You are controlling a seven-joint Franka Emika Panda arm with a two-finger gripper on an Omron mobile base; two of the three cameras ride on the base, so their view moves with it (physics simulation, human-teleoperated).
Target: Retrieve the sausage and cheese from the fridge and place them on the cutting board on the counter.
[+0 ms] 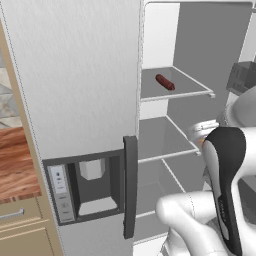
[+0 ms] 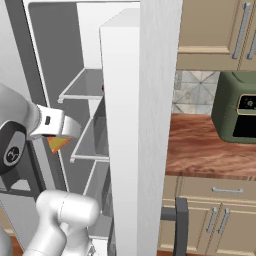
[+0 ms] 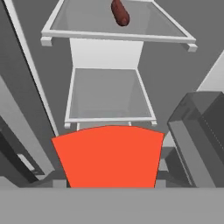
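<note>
the fridge (image 1: 75, 75) stands with its right-hand door swung open, the grey shelved interior bare to the base cameras. in the left base view the closed left door fills the frame from 9 to 12 o'clock, with its dark dispenser panel (image 1: 85, 187) at about 7 o'clock and a dark vertical handle (image 1: 130, 187) just beside it.

the sausage (image 1: 165, 82) lies on the upper shelf (image 1: 175, 92), at about 1 o'clock in the left base view and at 12 o'clock in the hand view, where it sits tilted on the glass. the shelf below it (image 1: 165, 145) carries nothing that can be seen.

the cheese (image 3: 109, 155) is at the gripper (image 2: 60, 140): in the hand view its orange-red rind face spreads across 6 o'clock, close against the camera and hiding the finger tips. in the right base view a small yellow-orange wedge tip pokes out under the white hand at about 9 o'clock, in front of the shelves. the pincer appears clamped on the cheese, though the fingers themselves are covered.

the counter (image 2: 210, 150) shows at 3 o'clock in the right base view, reddish-brown and glossy, with a dark green appliance (image 2: 235, 107) standing on it and beige cabinet doors (image 2: 215, 220) below. a strip of the same counter shows at 9 o'clock in the left base view.
</note>
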